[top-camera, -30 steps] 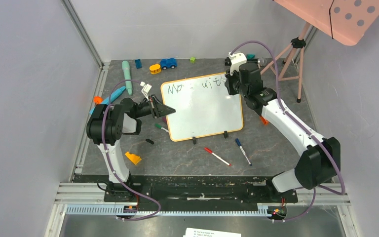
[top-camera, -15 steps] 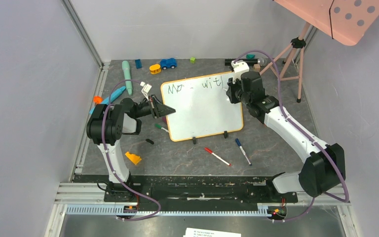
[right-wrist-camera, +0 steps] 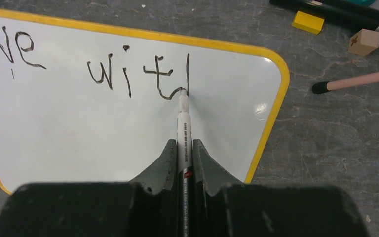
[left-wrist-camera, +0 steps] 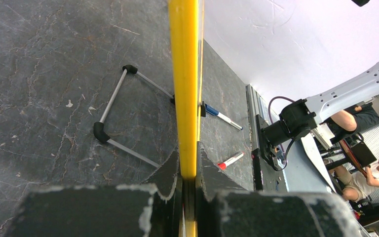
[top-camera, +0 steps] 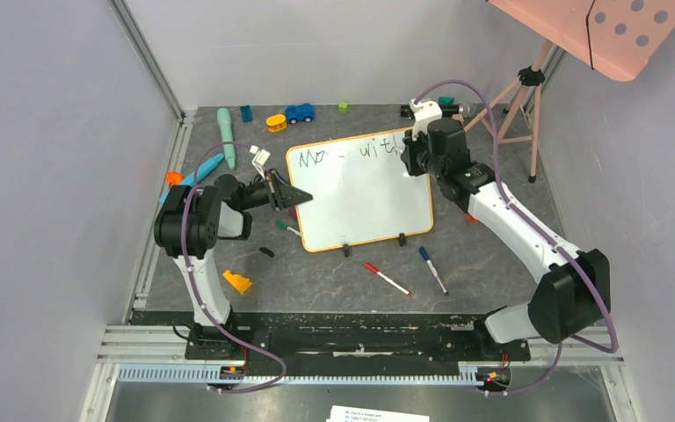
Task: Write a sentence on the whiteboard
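Note:
The whiteboard [top-camera: 360, 198], white with an orange-yellow frame, stands tilted on a stand in the middle of the table. My left gripper [top-camera: 303, 197] is shut on its left edge, which runs as a yellow strip [left-wrist-camera: 183, 74] between the jaws of my left gripper [left-wrist-camera: 188, 158]. My right gripper [top-camera: 409, 158] hovers over the board's far right corner. In the right wrist view it [right-wrist-camera: 183, 148] is shut on a white marker [right-wrist-camera: 183, 128], whose tip touches the board. The sentence [right-wrist-camera: 128, 74] reads "ove wit" plus a tall stroke by the tip; its start is cut off.
A red marker [top-camera: 388, 279] and a blue marker [top-camera: 433, 269] lie in front of the board, a green one [top-camera: 286, 228] by its near left corner. An orange wedge [top-camera: 237, 281] sits near left. Toys, among them a blue car [top-camera: 300, 112], line the back. A pink tripod [top-camera: 518, 97] stands far right.
My right gripper with the marker slid a little toward the near side at the board's far right corner, then partly back. The left arm and the board stayed put.

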`<state>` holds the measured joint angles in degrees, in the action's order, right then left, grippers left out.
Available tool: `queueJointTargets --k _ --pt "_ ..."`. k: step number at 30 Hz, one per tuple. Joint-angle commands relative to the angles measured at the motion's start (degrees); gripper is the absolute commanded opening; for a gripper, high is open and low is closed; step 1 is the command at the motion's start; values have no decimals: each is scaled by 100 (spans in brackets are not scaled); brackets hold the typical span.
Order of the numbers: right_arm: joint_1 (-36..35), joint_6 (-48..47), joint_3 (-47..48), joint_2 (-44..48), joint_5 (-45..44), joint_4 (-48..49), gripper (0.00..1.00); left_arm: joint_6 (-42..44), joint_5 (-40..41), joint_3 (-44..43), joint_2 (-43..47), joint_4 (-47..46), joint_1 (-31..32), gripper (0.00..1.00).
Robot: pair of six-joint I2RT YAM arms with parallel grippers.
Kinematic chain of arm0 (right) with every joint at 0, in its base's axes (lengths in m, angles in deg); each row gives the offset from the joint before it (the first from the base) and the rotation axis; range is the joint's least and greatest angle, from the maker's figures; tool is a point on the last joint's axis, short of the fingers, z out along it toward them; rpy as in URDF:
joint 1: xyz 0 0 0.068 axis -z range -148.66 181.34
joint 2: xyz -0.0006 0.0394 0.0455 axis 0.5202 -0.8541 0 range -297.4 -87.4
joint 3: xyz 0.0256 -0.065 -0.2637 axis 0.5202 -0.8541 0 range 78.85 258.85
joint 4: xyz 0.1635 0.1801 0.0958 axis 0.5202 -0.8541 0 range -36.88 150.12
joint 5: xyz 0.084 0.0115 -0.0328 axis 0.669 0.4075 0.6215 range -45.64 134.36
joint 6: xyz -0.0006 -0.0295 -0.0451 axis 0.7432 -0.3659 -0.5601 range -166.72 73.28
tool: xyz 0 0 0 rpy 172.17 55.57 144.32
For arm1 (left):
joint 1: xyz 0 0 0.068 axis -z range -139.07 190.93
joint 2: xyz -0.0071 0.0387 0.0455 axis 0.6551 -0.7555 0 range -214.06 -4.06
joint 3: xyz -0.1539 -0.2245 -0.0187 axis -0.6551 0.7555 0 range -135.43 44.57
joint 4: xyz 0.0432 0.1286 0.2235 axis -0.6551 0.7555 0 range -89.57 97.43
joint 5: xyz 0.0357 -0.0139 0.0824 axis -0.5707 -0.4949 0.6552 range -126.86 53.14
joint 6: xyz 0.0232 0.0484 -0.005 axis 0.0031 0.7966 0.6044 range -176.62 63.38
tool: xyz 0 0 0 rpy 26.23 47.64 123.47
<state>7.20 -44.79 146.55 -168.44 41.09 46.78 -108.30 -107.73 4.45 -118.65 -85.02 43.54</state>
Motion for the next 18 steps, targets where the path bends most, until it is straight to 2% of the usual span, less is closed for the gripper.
queueJointTargets --k 1,18 --pt "59 -118 356 -154 -113 183 0 686 47 -32 -7 -376 -2 2" --pt "155 -123 364 -143 -392 52 0 699 49 -20 9 -376 -4 2"
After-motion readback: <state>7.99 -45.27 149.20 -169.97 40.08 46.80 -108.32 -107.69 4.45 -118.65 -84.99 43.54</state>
